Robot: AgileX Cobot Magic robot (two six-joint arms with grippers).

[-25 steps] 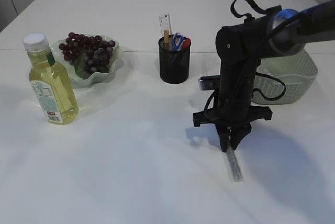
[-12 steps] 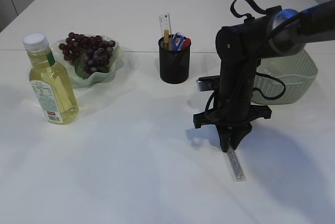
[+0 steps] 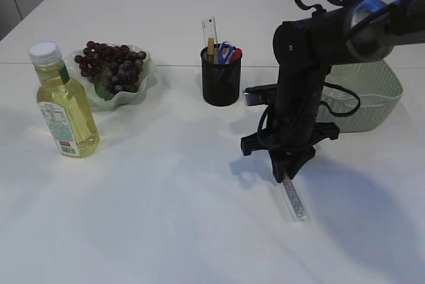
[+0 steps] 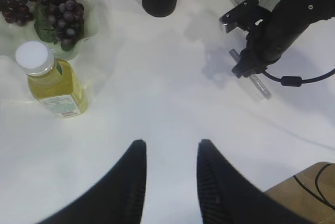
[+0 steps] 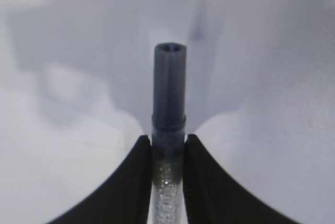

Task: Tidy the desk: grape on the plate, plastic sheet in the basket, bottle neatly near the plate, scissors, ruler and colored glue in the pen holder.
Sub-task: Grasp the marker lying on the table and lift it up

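Note:
My right gripper [image 3: 285, 176] is shut on a clear glitter glue tube [image 3: 294, 199] with a dark cap [image 5: 168, 88]. It holds the tube slanted just over the table, right of centre. I cannot tell whether the tube's free end touches the table. The black mesh pen holder [image 3: 221, 78] holds a ruler [image 3: 210, 30], scissors [image 3: 224, 50] and pens. Grapes [image 3: 109, 62] lie on the green plate [image 3: 136, 95]. The yellow bottle [image 3: 63, 108] stands upright in front of the plate. My left gripper [image 4: 170, 148] is open and empty, high above the table. I cannot make out the plastic sheet.
A pale green basket [image 3: 372, 98] sits at the right, behind my right arm. A wooden edge [image 4: 309, 192] shows at the lower right of the left wrist view.
My right gripper has risen a little and shifted slightly left, taking the glue tube with it. Nothing else has moved.

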